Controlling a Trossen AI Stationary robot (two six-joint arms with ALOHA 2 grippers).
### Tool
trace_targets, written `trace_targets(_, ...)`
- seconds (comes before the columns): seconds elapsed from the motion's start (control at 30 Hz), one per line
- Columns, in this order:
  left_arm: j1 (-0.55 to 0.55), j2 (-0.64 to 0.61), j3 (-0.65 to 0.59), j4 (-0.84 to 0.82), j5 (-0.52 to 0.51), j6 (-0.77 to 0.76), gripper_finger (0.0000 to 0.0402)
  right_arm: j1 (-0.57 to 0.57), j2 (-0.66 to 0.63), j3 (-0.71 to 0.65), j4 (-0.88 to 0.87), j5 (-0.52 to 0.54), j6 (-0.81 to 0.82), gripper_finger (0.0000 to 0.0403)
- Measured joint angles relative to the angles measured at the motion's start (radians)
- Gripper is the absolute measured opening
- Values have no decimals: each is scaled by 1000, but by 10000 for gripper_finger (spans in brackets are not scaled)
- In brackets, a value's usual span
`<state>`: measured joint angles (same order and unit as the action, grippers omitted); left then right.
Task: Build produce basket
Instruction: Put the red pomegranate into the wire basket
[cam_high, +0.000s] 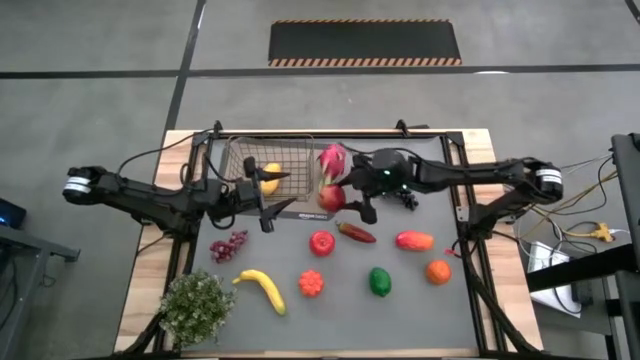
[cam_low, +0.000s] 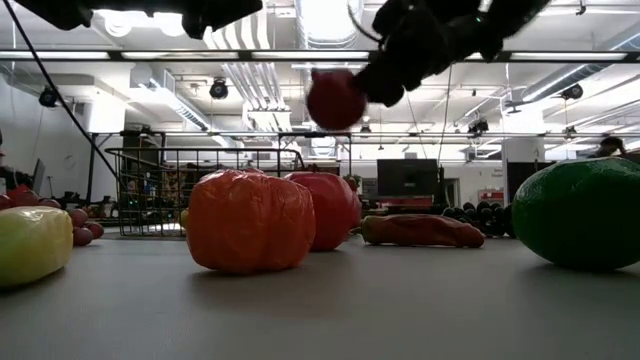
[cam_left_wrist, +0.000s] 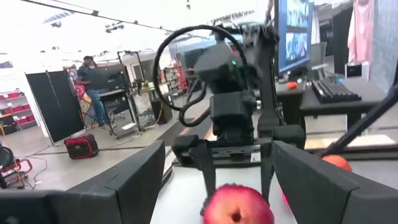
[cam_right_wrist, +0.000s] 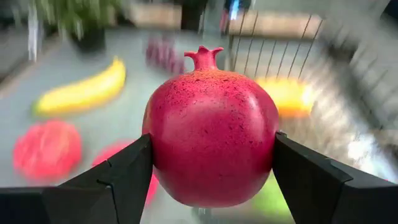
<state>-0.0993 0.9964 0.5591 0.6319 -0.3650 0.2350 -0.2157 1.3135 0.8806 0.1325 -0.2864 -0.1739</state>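
At the table's left, a potted plant (cam_high: 196, 306) stood on the front corner, with purple grapes (cam_high: 228, 245) and a banana (cam_high: 262, 289) on the grey mat (cam_high: 440, 310) beside it. The left arm reached in from the left edge, its gripper (cam_high: 266, 207) hovering at the basket's front rim with fingers spread and nothing between them. The wire basket (cam_high: 240, 152) sat at the back of the mat, left of centre, a yellow fruit (cam_high: 270, 178) lying inside it. Just right of the basket, a pink dragon fruit (cam_high: 333, 158) lay on the mat. Below it, the right gripper (cam_high: 340, 200) held a red pomegranate (cam_right_wrist: 211, 146) clear of the table, near the basket's right front corner, its two fingers pinching the fruit from either side; seen level with the table, the fruit hung well above the produce. Across the front of the mat lay an orange-red fruit (cam_high: 311, 283), a red apple (cam_high: 321, 242), a dark red chilli (cam_high: 356, 233), a green pepper (cam_high: 380, 282), a red mango (cam_high: 414, 240) and an orange (cam_high: 438, 271). The right arm stretched in from the right edge.
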Motion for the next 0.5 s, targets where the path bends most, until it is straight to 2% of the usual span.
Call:
trace_targets(0.1,0,27,0,47,56,-32,276,11,-10,-111,317,35,24,280)
trace_targets(0.2,0,83,0,131,108,-59,276,16,2,-174,504,51,30,280)
trace_targets(0.3,1,163,0,225,117,-78,276,21,32,-197,602,53,44,280)
trace_targets(0.5,23,342,12,448,99,-81,276,29,82,-200,644,51,42,281)
